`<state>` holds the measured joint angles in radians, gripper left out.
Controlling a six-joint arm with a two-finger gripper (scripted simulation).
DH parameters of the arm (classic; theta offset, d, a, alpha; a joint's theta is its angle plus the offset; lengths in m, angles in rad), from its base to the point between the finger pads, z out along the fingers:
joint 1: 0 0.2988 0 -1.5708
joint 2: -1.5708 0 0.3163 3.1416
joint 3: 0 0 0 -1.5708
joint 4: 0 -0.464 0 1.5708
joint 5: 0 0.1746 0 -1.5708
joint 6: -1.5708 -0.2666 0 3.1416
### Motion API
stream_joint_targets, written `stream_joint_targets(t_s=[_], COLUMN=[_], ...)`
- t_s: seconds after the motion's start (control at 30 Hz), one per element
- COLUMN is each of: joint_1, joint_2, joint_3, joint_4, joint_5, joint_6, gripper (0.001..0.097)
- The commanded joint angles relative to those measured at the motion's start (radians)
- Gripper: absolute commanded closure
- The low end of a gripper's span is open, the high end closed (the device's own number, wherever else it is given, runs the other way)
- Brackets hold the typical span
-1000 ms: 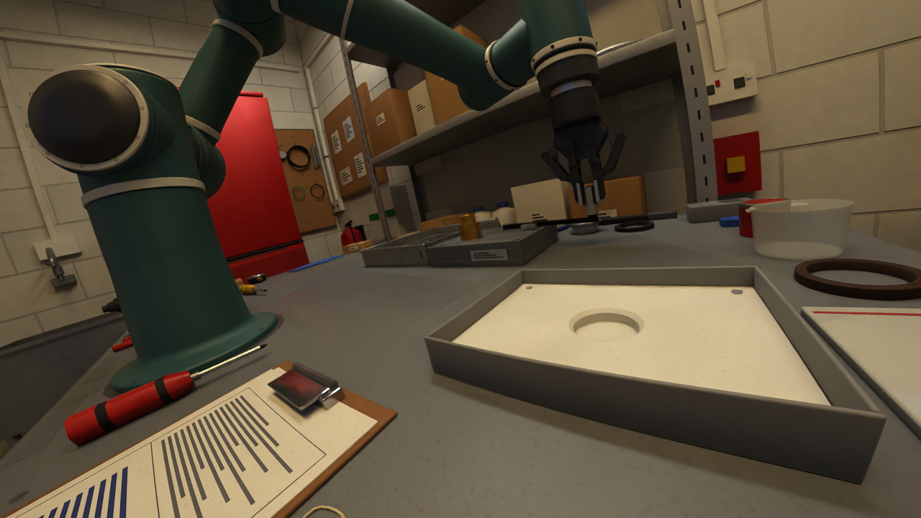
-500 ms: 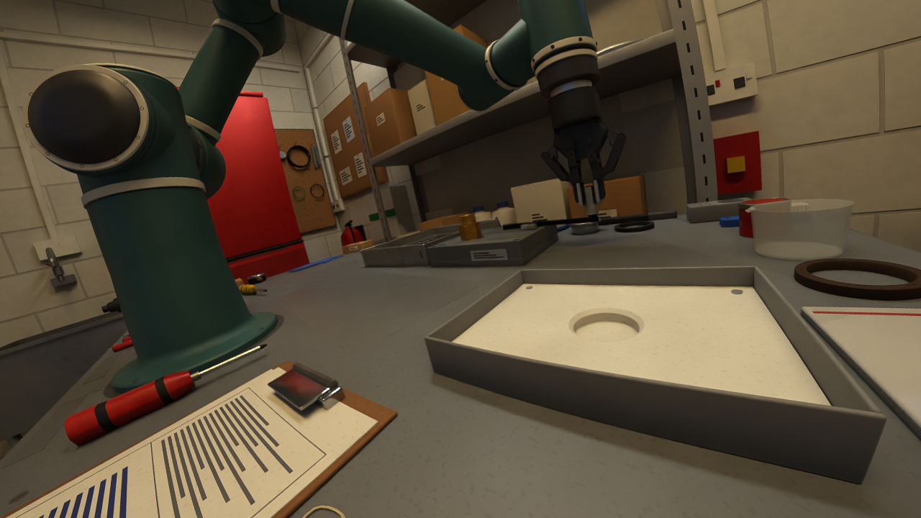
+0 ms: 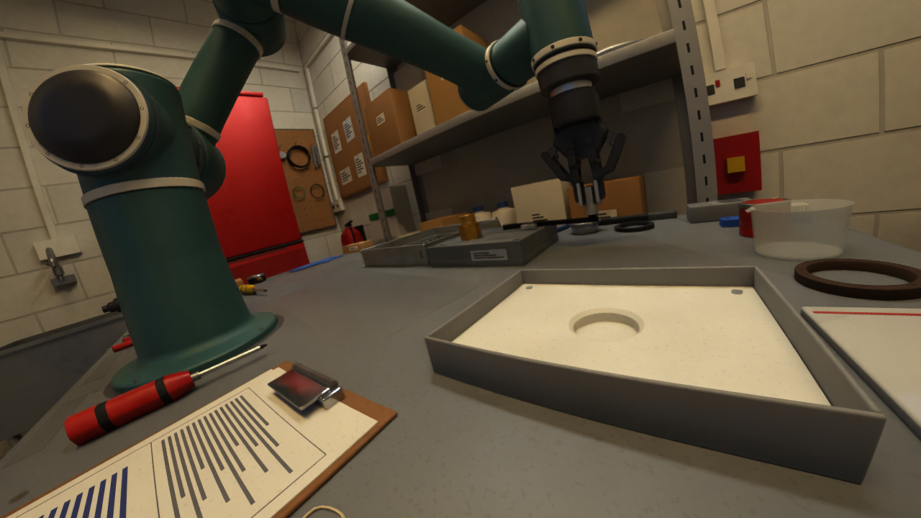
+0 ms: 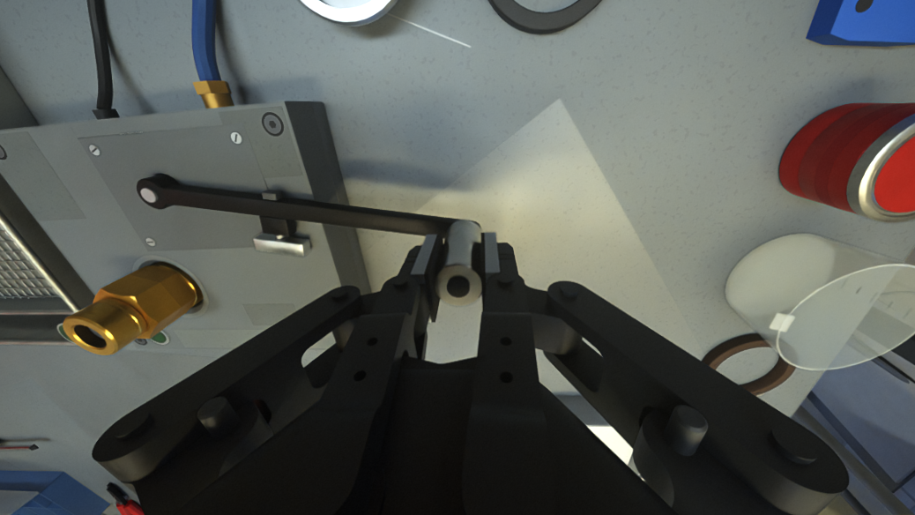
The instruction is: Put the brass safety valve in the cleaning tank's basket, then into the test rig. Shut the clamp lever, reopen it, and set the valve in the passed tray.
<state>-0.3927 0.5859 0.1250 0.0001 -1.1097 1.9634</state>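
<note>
The cleaning tank's basket (image 4: 19,272) shows only as a strip of mesh at the left edge of the wrist camera. The brass safety valve (image 4: 131,307) (image 3: 469,227) stands upright in the socket of the grey test rig (image 4: 185,211) (image 3: 493,247). The black clamp lever (image 4: 294,208) (image 3: 579,221) pivots on the rig and reaches out past its right edge. A white cylindrical handle (image 4: 459,266) (image 3: 590,198) stands on the lever's free end. The passed tray (image 3: 650,348) with its round recess lies nearer the front of the bench. My gripper (image 4: 458,259) (image 3: 589,193) is closed on the lever's white handle.
The test rig's right edge lies just left of my fingers. A red can (image 4: 851,160) and a clear measuring jug (image 4: 844,314) (image 3: 800,227) stand to the right. Rubber rings (image 3: 860,278) lie around. A clipboard (image 3: 212,444) and red screwdriver (image 3: 138,399) lie by the arm's base.
</note>
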Motion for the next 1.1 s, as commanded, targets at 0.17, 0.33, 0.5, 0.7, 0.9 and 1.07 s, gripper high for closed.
stream_joint_targets(t_s=[0.17, 0.33, 0.5, 0.7, 0.9, 1.07], joint_1=[0.0, 0.0, 0.0, 0.0, 0.0, 0.0], joint_2=[-0.001, -0.001, -0.001, -0.002, -0.006, -0.012], joint_3=[0.001, 0.001, 0.001, 0.001, 0.002, 0.004], joint_4=[0.0, 0.0, 0.0, 0.0, 0.0, 0.0], joint_5=[0.0, 0.0, 0.0, -0.002, -0.007, -0.015], joint_6=[0.0, 0.0, 0.0, 0.0, 0.0, 0.0], gripper=[0.0621, 0.0621, 0.0621, 0.0621, 0.0621, 0.0621])
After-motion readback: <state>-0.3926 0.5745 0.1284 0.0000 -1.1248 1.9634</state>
